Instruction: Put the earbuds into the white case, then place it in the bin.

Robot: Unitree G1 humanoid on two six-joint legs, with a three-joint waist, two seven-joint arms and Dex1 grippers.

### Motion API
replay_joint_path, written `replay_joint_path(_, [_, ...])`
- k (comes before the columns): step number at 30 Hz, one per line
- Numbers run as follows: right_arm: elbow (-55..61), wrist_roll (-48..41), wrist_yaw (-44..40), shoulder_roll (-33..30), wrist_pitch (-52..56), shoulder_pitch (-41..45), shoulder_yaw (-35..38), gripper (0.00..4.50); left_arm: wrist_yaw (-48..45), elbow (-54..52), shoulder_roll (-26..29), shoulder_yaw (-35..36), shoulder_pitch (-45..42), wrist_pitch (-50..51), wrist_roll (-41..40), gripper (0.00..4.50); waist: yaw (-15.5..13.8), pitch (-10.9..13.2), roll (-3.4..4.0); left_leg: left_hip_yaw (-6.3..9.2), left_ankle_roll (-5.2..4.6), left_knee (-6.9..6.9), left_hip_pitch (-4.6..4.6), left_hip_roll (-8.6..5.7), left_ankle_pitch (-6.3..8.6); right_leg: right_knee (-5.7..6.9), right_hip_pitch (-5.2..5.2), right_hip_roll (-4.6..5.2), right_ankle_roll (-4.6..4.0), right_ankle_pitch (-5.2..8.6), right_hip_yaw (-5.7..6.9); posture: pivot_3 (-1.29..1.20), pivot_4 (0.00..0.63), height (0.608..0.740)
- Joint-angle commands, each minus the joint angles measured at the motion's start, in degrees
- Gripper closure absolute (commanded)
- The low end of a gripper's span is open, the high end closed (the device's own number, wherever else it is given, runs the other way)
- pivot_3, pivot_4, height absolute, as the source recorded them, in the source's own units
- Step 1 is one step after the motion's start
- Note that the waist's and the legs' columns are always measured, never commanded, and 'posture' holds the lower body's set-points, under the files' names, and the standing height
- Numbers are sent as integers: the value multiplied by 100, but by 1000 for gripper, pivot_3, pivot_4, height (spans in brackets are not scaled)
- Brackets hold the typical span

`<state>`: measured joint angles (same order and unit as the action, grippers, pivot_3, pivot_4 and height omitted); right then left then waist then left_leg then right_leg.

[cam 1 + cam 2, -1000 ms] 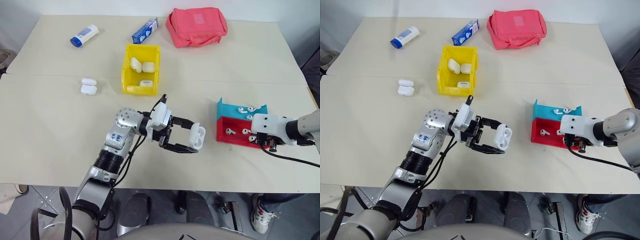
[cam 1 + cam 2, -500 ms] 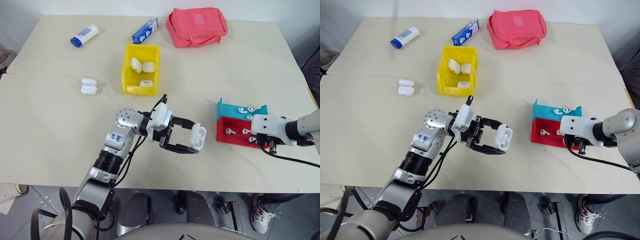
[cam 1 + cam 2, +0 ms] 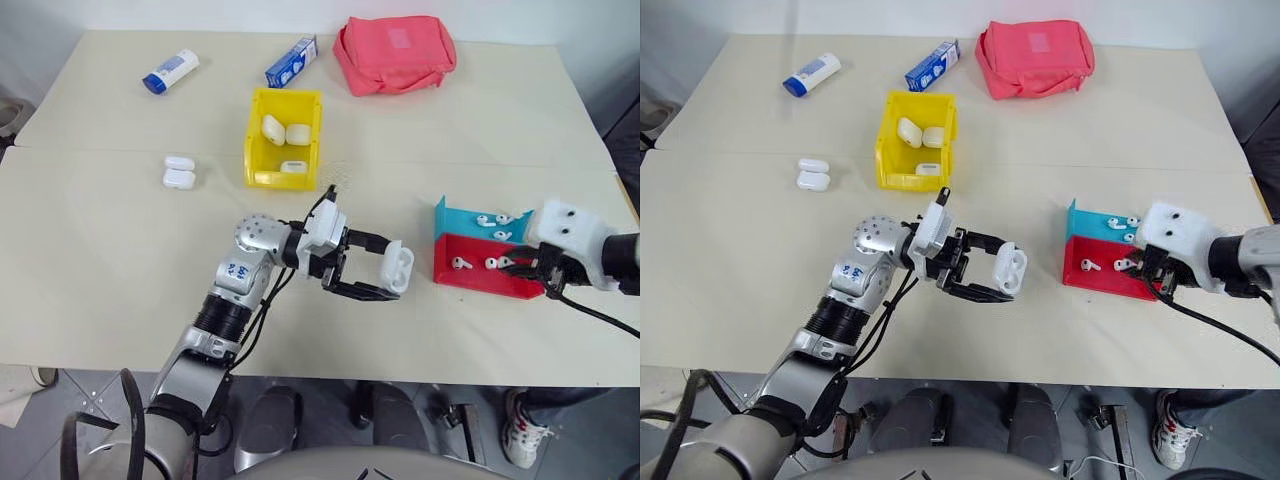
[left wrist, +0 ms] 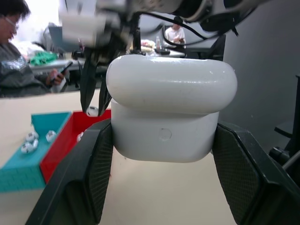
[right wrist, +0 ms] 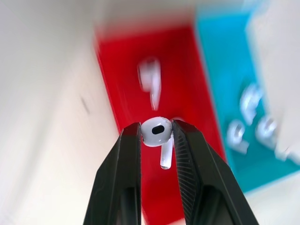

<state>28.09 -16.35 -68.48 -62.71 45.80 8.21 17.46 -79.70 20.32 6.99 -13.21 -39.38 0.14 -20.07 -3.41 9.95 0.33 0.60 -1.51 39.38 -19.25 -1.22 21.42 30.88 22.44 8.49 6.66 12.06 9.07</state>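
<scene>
Across the left eye view, the left gripper (image 3: pixel 385 272) holds the white case (image 3: pixel 398 268) above the table (image 3: pixel 120 250), lid hinged up, with its jaws closed on the case body. The right gripper (image 3: pixel 515 264) sits over the red and teal tray (image 3: pixel 470 280), which holds several loose earbuds (image 3: pixel 461 264). The bin (image 3: pixel 283 140) stands well apart, farther up the table, with 3 cases inside.

Through the right eye view, the same layout appears; 1 spare case lies beside the bin.

From the left wrist view, both padded fingers (image 4: pixel 236 173) clamp the narrow ends of the lower shell. The shell is judged rigid, glossy and slippery; gripping below the lid seam keeps the hinge free.

From the right wrist view, the jaws are narrow, pinching 1 earbud (image 5: pixel 156 131) by its rounded head, stem hanging down. The earbud is judged very light, hard and slick, so it could easily twist or pop out of the pinch.
</scene>
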Motion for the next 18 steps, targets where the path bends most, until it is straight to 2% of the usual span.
replay_joint_path(1, [1018, -1340, 519, 888, 659, 136, 1004, 3899, -85, 375, -215, 111, -281, -243, -122, 1703, -8, 0, -1, 1, 0, 1, 0, 0, 0, 1, -1, 0, 0, 0, 0, 0, 150, 740])
replay_joint_path(4, [1459, -2230, 1127, 1883, 586, 264, 1315, 3899, -86, 684, -424, 214, -462, -218, -198, 1703, -26, 0, -1, 4, -2, 1, -2, -2, 1, 2, 2, 1, 0, 0, -2, 0, 150, 740])
replay_joint_path(5, [1558, -2327, 1273, 2015, 574, 227, 1279, 3899, -94, 750, -474, 228, -503, -208, -201, 1703, -34, 0, 0, 5, -2, 1, -3, -2, 1, 1, 2, 0, 1, -1, -1, 0, 150, 740])
replay_joint_path(13, [1659, -2681, 2212, 2885, -68, 240, 593, 3899, -291, 1090, -635, 263, -739, -304, -139, 1703, -39, -2, -4, -7, -11, 1, -1, -6, 3, 13, 10, -1, -1, 0, -8, 0, 150, 740])
replay_joint_path(18, [1506, -2672, 2403, 2960, -372, 93, 298, 3899, -312, 1088, -657, 304, -767, -310, -147, 1703, -41, -2, -4, -9, -18, 1, -2, -9, 2, 13, 11, -1, -1, 0, -11, 0, 150, 740])
